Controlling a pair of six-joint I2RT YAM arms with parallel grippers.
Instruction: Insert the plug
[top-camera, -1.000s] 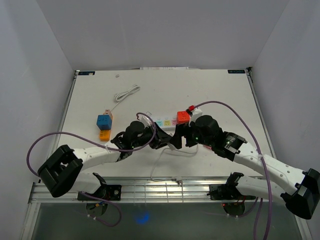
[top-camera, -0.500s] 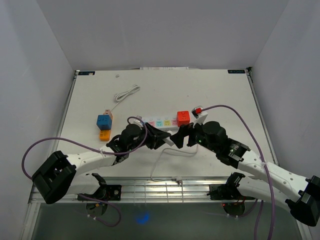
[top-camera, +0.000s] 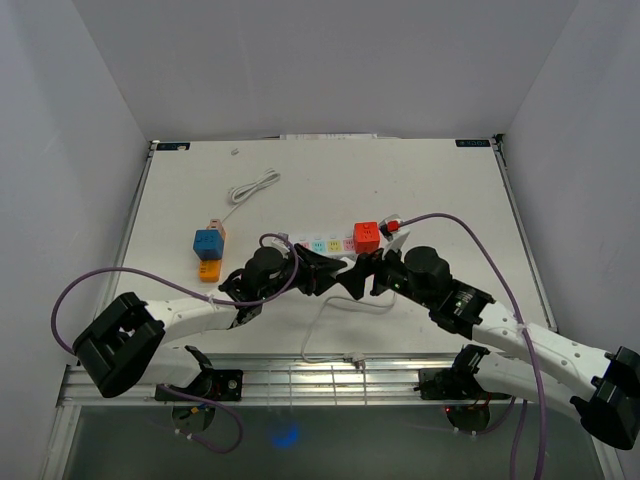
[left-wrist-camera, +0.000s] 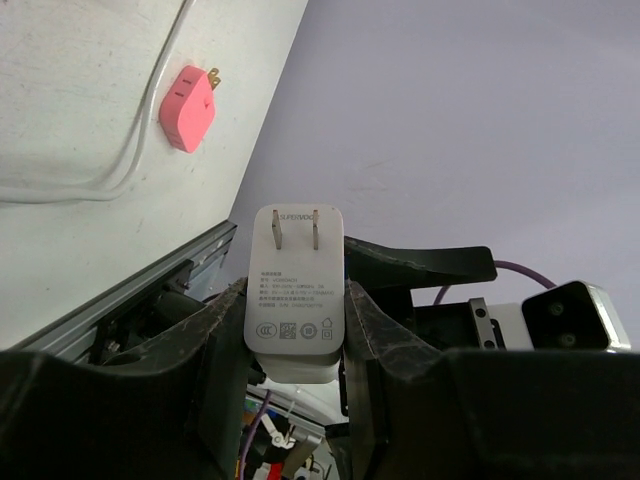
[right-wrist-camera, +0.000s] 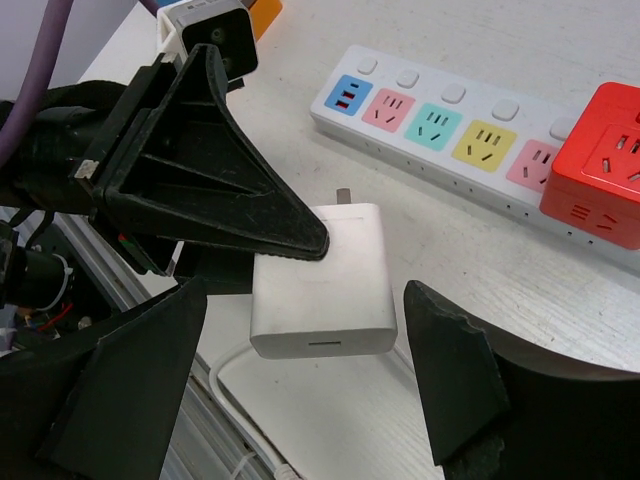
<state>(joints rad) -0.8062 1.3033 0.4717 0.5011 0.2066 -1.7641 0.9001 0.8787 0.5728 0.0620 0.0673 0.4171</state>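
My left arm (top-camera: 190, 315) and right arm (top-camera: 530, 345) were white shells between bulky black joints, each ending in a boxy black shoulder block. A purple cable (top-camera: 440, 215) trailed loosely along each. My fingers (right-wrist-camera: 450, 360) were broad wedges of matte black plastic with rough, chipped edges

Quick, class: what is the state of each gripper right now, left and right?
Left gripper: closed, holding the charger.
Right gripper: open, holding nothing, its fingers wide on either side of the charger.
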